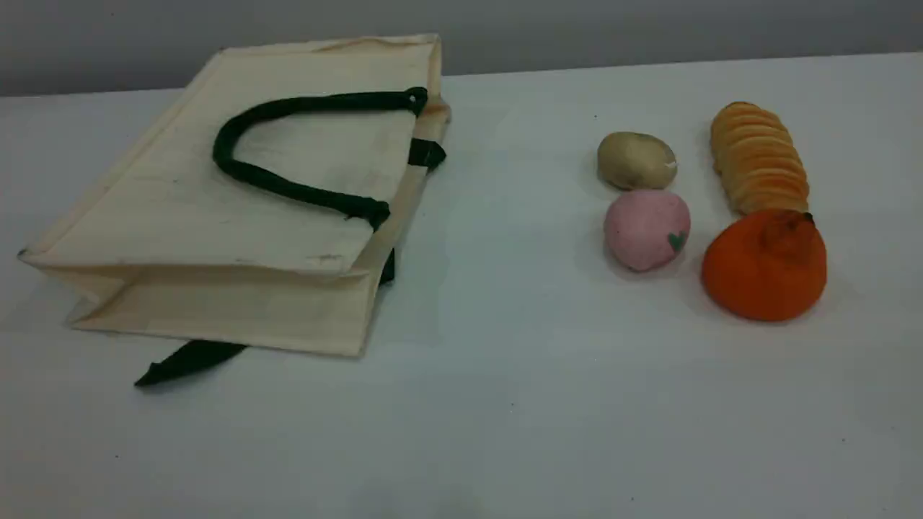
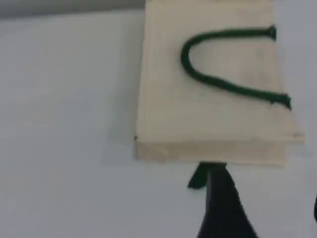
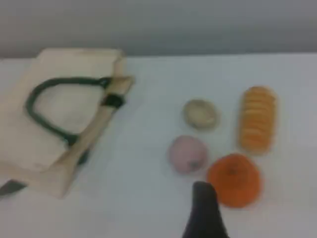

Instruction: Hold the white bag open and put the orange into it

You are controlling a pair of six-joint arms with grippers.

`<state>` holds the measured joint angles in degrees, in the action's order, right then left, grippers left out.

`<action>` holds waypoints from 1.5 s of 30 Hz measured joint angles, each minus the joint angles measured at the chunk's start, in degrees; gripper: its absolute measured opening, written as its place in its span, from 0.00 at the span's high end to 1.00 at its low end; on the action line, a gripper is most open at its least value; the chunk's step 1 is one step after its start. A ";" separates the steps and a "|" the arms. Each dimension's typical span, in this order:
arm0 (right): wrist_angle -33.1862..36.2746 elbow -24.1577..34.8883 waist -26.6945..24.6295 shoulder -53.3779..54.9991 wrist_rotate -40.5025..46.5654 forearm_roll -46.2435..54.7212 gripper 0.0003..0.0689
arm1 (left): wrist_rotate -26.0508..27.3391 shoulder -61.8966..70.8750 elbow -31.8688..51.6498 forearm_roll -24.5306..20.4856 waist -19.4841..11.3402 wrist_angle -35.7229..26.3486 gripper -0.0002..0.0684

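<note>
The white bag (image 1: 216,216) lies flat on its side at the table's left, its mouth edge facing right and shut flat. One dark green rope handle (image 1: 238,169) rests on its upper face; a second green handle (image 1: 189,360) pokes out from under it at the front. The orange (image 1: 764,265) sits at the right, apart from the bag. Neither arm shows in the scene view. My left gripper (image 2: 267,193) hovers near the white bag (image 2: 213,89), open with nothing in it. Only one fingertip (image 3: 203,198) of my right gripper shows, just left of the orange (image 3: 234,179).
A pink ball (image 1: 646,229) lies left of the orange. A tan potato-like fruit (image 1: 636,160) sits behind the pink ball, and a ribbed orange-tan loaf (image 1: 758,157) touches the orange's far side. Bare table (image 1: 505,324) separates the bag from the fruits.
</note>
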<state>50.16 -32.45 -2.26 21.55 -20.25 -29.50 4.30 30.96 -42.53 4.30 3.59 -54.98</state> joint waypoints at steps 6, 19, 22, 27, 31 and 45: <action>-6.61 0.00 0.00 11.86 -8.63 -11.44 0.28 | 0.00 15.64 -2.95 0.17 0.00 2.18 0.44; -13.17 0.00 0.00 34.59 -26.43 -30.41 0.28 | -0.34 41.82 -6.88 3.53 0.00 16.42 0.42; -14.27 0.00 0.00 38.69 -31.12 -36.62 0.28 | -0.34 46.58 -6.88 3.53 0.00 20.42 0.38; -17.77 -0.04 0.00 44.84 -38.58 -44.97 0.28 | -1.92 53.88 -6.88 4.91 0.00 27.93 0.34; -19.25 -0.04 0.00 49.49 -42.94 -50.18 0.28 | -2.33 59.12 -7.03 6.49 0.00 32.81 0.34; -18.64 -0.04 0.00 53.43 -50.40 -56.38 0.28 | -4.85 78.75 -23.75 8.45 0.00 32.40 0.34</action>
<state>31.51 -32.50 -2.26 74.98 -70.65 -85.88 -0.54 109.71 -66.28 12.75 3.59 -22.58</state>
